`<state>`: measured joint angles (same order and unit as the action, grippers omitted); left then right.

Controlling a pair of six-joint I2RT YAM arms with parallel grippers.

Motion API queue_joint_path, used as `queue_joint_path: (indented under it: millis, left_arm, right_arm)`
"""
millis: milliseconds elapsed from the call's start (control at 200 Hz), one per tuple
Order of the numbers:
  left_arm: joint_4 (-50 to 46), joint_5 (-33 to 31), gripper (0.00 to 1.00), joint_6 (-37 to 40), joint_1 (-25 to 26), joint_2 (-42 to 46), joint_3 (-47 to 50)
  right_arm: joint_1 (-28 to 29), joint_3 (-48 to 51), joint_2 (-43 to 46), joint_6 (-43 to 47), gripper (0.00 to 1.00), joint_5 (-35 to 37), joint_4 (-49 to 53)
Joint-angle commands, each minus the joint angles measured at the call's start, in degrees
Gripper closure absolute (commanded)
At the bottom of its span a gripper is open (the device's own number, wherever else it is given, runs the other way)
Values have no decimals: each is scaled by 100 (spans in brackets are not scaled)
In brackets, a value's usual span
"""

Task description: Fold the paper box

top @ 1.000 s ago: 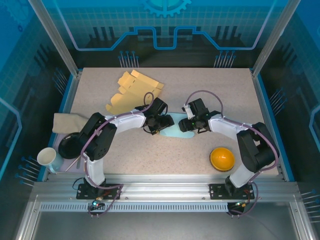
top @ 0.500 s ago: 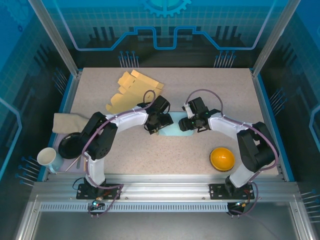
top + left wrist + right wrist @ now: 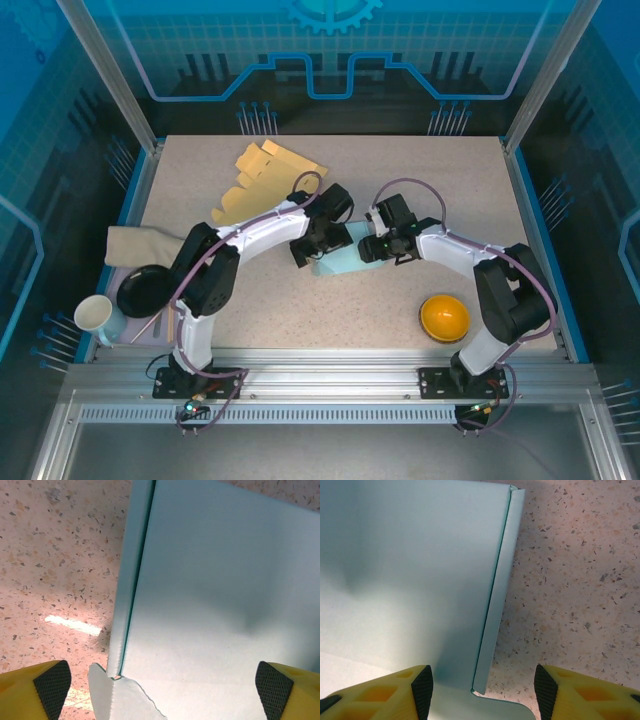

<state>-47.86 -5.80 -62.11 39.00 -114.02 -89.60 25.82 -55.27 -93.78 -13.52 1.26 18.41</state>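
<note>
Both side flaps point(image 3: 497, 595) of the pale-blue paper box point(image 3: 340, 262) are creased; most folding seems left. Meanwhile the left gripper point(image 3: 162, 682) gapes wide; the right gripper point(image 3: 484, 687) straddles one flap, unclamped.

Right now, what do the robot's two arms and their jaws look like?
The left arm and right arm match: white shells on the links and black joints. A purplish-grey cable loops out near each wrist and runs along the arm. The jaws are yellow, tipped with black cross-hatched pads.
</note>
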Motion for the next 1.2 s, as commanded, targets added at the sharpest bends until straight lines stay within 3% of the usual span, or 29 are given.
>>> queue_joint_path:
  millis: [0,175,490,1020,1190]
  left_arm:
    - [-209,-60,1,-233,-3,234,84]
    - [615,-87,1,-624,-40,779,578]
    - [1028,-60,1,-1576,-68,708,893]
    - [1654,114,1,-1990,-73,552,1271]
    - [1361,136,1,-1983,-70,368,1066]
  right_arm:
    - [-20,-22,149,-111,42,32,-24]
    - [32,165,265,-169,42,-3,-173]
    - [66,376,274,-178,43,-25,-349]
    - [71,451,255,-169,43,-148,-452]
    - [72,452,263,-160,43,-128,-446]
